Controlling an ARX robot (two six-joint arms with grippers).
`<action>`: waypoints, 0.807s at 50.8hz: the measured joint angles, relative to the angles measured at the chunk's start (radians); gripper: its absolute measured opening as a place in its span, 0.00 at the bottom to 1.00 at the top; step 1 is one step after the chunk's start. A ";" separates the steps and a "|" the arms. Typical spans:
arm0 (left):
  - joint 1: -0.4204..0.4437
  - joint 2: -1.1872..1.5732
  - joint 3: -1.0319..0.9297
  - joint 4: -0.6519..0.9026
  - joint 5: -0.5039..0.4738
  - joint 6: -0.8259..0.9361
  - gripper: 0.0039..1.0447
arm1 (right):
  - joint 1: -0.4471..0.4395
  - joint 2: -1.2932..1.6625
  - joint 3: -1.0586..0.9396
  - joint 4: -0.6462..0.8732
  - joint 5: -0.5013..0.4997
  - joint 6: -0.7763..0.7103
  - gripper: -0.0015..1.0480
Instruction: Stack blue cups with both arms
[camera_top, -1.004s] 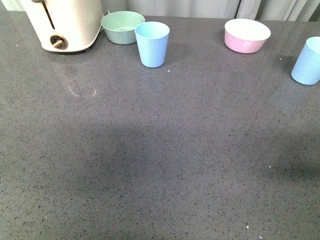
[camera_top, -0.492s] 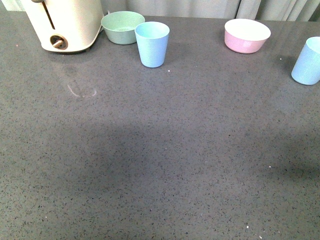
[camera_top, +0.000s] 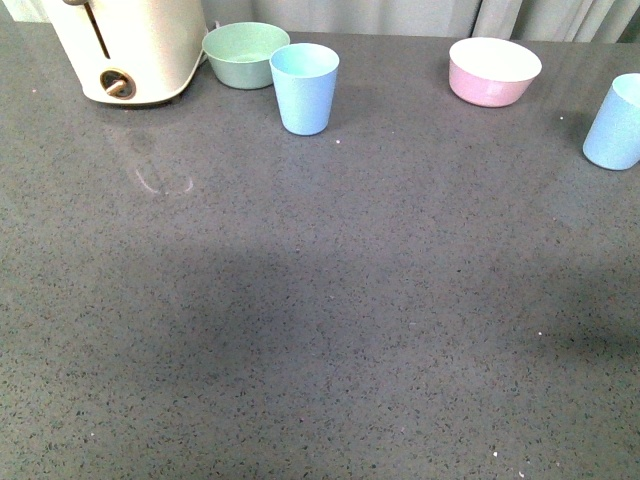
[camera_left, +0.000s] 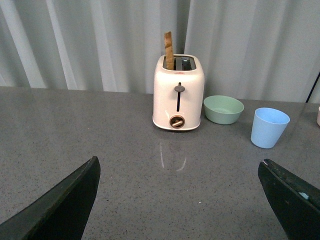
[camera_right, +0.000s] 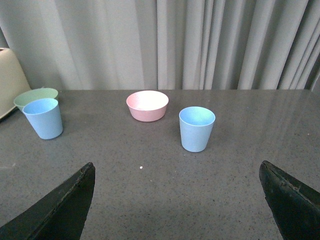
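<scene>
Two light blue cups stand upright on the grey counter. One blue cup (camera_top: 304, 88) (camera_left: 269, 127) (camera_right: 44, 118) stands at the back, just in front of the mint-green bowl. The other blue cup (camera_top: 613, 124) (camera_right: 196, 128) is at the far right edge of the front view. Neither arm shows in the front view. My left gripper (camera_left: 180, 200) is open over bare counter, well short of the first cup. My right gripper (camera_right: 177, 202) is open too, with the second cup standing ahead of it, between the lines of its fingers but apart from them.
A cream toaster (camera_top: 130, 48) (camera_left: 178, 92) with a slice in its slot stands at the back left. Beside it is a mint-green bowl (camera_top: 243, 53) (camera_left: 223, 109). A pink bowl (camera_top: 493, 70) (camera_right: 147, 105) sits at the back right. Curtains hang behind the grey counter (camera_top: 320, 300).
</scene>
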 joint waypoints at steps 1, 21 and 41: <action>0.005 0.017 0.009 -0.028 0.018 -0.012 0.92 | 0.000 0.000 0.000 0.000 0.000 0.000 0.91; -0.097 1.032 0.455 0.055 0.097 -0.127 0.92 | 0.000 0.000 0.000 0.000 0.000 0.000 0.91; -0.260 1.714 1.048 -0.013 0.005 -0.270 0.92 | 0.000 0.000 0.000 0.000 0.000 0.000 0.91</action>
